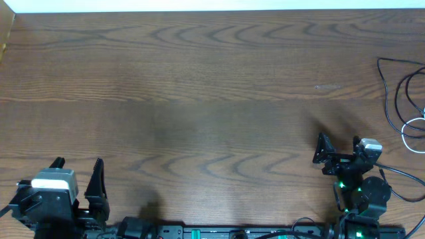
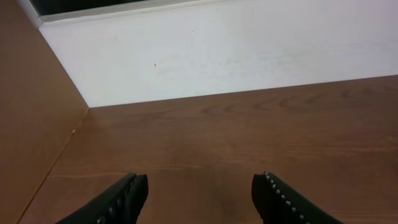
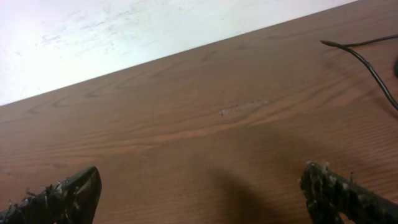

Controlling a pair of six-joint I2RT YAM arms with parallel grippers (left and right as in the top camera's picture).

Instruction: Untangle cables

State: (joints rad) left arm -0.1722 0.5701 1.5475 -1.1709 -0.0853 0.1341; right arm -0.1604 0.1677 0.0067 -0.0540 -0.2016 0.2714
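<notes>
**Q:** Lower left of the overhead frame: what is the left gripper [image 1: 78, 163] doing?

**A:** It is partly open and holding nothing. The wrist view agrees: two dark ridged fingers [image 2: 277, 199] sit apart at the bottom edge, with the brown wood-grain table [image 2: 236, 137] showing between them. A brown wooden side panel [image 2: 31, 124] fills the left of that view. A white wall [image 2: 217, 50] runs across the top.

**Q:** And the right gripper [image 1: 339, 141], at the lower right of the overhead frame?

**A:** The overhead view is cluttered there, so the gap is hard to read from above. The wrist view settles it: the jaws are wide apart. One worn black finger [image 3: 74, 190] is at the lower left, the other is at the lower right, and only wood shows between them. Nothing is pinched.

**Q:** Where are the cables?

**A:** Both are at the far right edge of the overhead frame, above and right of the right gripper and well apart from it.
- **Thin black cable [image 1: 398, 93]:** it loops down the upper right edge. One run of it also shows in the upper right corner of the right wrist view, lying on the wood.
- **Thin white cable [image 1: 413, 131]:** it curls just below the black one and is partly cut off by the frame.

The two seem to cross near the edge, but the view is too small to say which lies on top.
</notes>
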